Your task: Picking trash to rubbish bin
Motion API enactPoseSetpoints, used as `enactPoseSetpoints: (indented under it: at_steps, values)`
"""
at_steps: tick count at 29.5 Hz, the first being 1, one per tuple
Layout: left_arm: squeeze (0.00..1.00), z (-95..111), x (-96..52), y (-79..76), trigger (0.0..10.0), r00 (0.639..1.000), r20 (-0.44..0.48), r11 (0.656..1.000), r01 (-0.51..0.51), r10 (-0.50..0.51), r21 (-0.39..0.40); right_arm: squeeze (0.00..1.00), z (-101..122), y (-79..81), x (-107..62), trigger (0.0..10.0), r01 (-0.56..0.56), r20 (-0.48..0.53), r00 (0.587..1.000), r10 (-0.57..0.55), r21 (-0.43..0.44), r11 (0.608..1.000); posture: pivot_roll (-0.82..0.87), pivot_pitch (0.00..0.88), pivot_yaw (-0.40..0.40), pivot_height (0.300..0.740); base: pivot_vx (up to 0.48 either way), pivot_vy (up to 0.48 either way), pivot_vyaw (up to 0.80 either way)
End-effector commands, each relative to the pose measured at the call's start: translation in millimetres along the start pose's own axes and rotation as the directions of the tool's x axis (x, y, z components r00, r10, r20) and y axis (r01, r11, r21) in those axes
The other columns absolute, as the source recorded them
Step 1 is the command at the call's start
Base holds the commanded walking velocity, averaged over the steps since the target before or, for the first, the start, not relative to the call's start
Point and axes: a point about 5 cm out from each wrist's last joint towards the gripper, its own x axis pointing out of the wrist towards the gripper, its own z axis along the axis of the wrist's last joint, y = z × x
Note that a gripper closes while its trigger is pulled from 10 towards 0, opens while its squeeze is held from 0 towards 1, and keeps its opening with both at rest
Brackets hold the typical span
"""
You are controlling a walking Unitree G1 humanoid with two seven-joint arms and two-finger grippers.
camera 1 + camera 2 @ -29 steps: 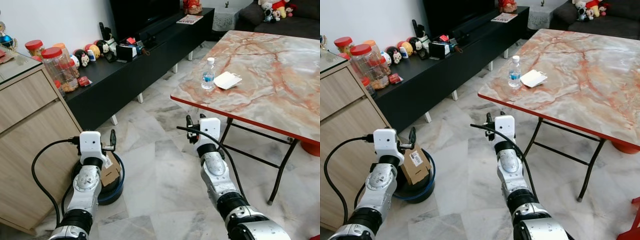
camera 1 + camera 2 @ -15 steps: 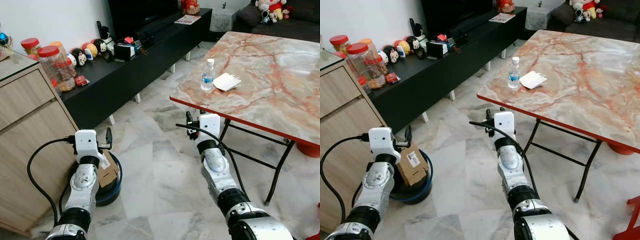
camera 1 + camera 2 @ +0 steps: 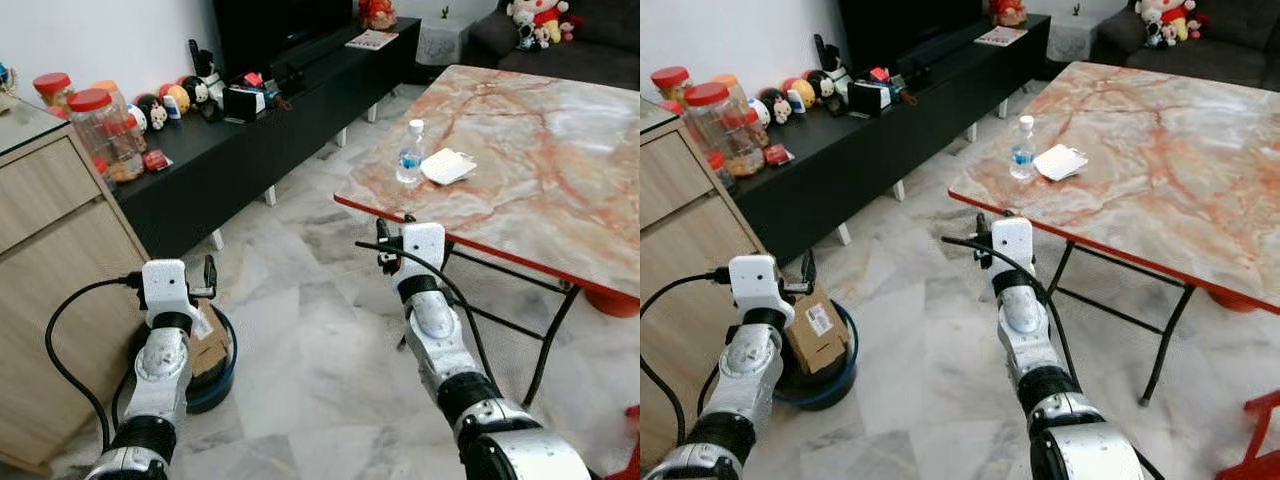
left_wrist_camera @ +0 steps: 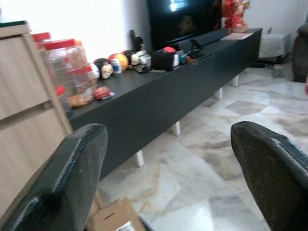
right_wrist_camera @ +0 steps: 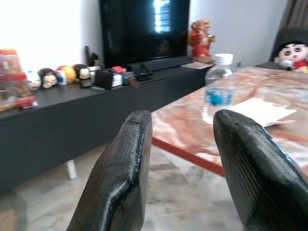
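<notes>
A clear plastic bottle (image 3: 408, 155) with a blue label stands near the corner of the marble table (image 3: 560, 150). A white crumpled paper (image 3: 447, 166) lies beside it. On the floor at my left is a dark round bin (image 3: 830, 392) with a blue rim, and a cardboard box (image 3: 815, 325) sits in it. My left gripper (image 4: 168, 130) hovers open high above the box and bin. At the table's near edge, below the bottle (image 5: 219, 86), my right gripper (image 5: 183, 118) is open and empty.
A long black TV console (image 3: 270, 130) with toys and jars runs along the left wall. A wooden cabinet (image 3: 50, 250) stands beside the bin. The table's black folding legs (image 3: 545, 350) are to my right, and a dark sofa (image 3: 540, 30) with plush toys is behind the table.
The whole view has shifted as the camera moved. My right gripper now stands closer to the table's near edge. My left gripper stays over the bin.
</notes>
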Motion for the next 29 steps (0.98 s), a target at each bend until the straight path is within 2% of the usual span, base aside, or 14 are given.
enactPoseSetpoints:
  at_steps: [1, 6, 11, 22, 29]
  values:
    - [0.00, 5, 5.9, 0.1, 10.0, 1.000, 0.013, 1.000, -0.004, 0.004, -0.011, 0.00, 6, 0.2, 5.8, 10.0, 0.003, 0.001, 1.000, -0.003, 0.005, 1.000, 0.04, 0.000, 0.042, 0.740, 0.000, 0.000, -0.80]
    - [0.00, 7, 8.4, -0.7, 10.0, 0.999, 0.023, 0.999, -0.031, 0.032, -0.032, 0.00, 10, -6.2, 8.6, 10.0, 0.033, 0.020, 0.999, -0.033, 0.009, 0.999, 0.03, 0.000, 0.036, 0.740, 0.000, 0.000, -0.80]
    - [0.00, 8, 8.7, -3.5, 10.0, 0.999, 0.027, 1.000, -0.019, 0.019, -0.015, 0.00, 12, -7.4, 10.1, 10.0, 0.026, 0.026, 0.999, -0.026, -0.002, 1.000, 0.03, 0.000, 0.031, 0.740, 0.000, 0.000, -0.80]
    - [0.00, 9, 10.5, -1.9, 10.0, 0.998, 0.029, 0.999, -0.047, 0.048, -0.020, 0.00, 13, -9.7, 10.1, 10.0, 0.036, 0.030, 0.999, -0.036, -0.002, 0.999, 0.02, 0.000, 0.024, 0.740, 0.000, -0.455, -0.80]
    - [0.00, 13, 12.9, -4.7, 10.0, 0.998, 0.050, 0.999, -0.045, 0.045, -0.012, 0.00, 23, -17.1, 16.5, 10.0, 0.055, 0.054, 0.997, -0.053, -0.022, 0.998, 0.02, 0.000, 0.005, 0.740, 0.000, -0.263, -0.80]
